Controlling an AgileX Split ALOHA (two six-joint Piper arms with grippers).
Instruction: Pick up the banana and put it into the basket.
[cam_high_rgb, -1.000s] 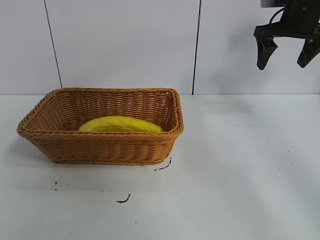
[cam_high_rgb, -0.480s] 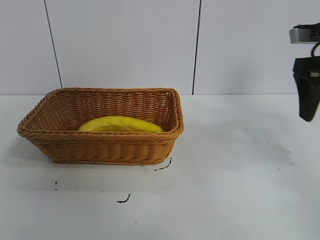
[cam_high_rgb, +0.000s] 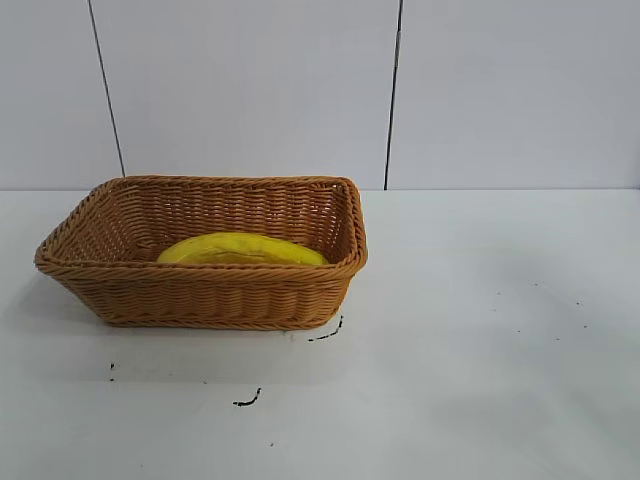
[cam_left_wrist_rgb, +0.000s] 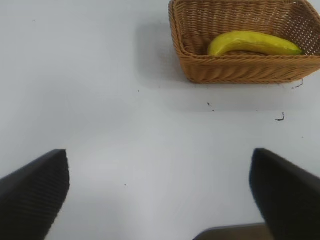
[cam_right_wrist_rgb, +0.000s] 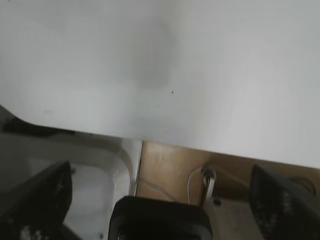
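Observation:
The yellow banana (cam_high_rgb: 241, 250) lies inside the tan woven basket (cam_high_rgb: 200, 295) on the left half of the white table; the left wrist view shows the banana (cam_left_wrist_rgb: 252, 43) curved along the basket's (cam_left_wrist_rgb: 235, 75) near wall. My left gripper (cam_left_wrist_rgb: 159, 192) hangs open over bare table, well away from the basket, with nothing between its fingers (cam_left_wrist_rgb: 35, 192). My right gripper (cam_right_wrist_rgb: 161, 197) is open and empty, out of the exterior view, above the table's edge. Neither gripper touches the banana.
Small black marks (cam_high_rgb: 247, 400) dot the table in front of the basket. The right wrist view shows the table's edge (cam_right_wrist_rgb: 150, 137), a wooden surface (cam_right_wrist_rgb: 170, 167) below it and a black block (cam_right_wrist_rgb: 160, 220) close to the camera.
The right arm, high at the right a second ago, has swung further right and left the exterior view. Basket and banana have not moved.

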